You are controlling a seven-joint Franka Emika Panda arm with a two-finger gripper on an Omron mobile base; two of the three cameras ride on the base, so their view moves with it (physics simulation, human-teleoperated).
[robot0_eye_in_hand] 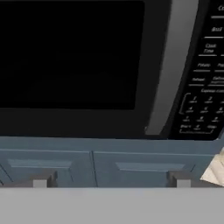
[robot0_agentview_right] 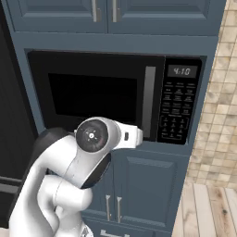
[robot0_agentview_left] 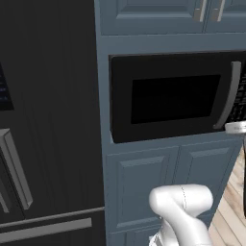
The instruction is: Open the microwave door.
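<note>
The microwave door [robot0_agentview_left: 168,98] is a glossy black panel with a darker window, set into blue-grey cabinetry, and it sits flush and closed. Its curved grey handle [robot0_agentview_left: 231,93] runs vertically along the door's right edge, beside the keypad [robot0_agentview_right: 180,106]. In the hand view the door [robot0_eye_in_hand: 70,57] and handle [robot0_eye_in_hand: 173,65] loom close ahead. My gripper [robot0_eye_in_hand: 111,181] is open, with its fingertips [robot0_eye_in_hand: 41,180] wide apart and nothing between them. It sits low, level with the cabinet strip under the microwave and short of the handle's lower end. My white wrist [robot0_agentview_right: 129,136] reaches toward that spot.
A tall black fridge [robot0_agentview_left: 48,120] with grey bar handles stands to the left. Blue-grey cabinet doors [robot0_agentview_left: 144,187] lie below the microwave and more [robot0_agentview_right: 102,14] above it. A tiled wall [robot0_agentview_right: 217,92] and wooden floor [robot0_agentview_right: 208,208] are on the right.
</note>
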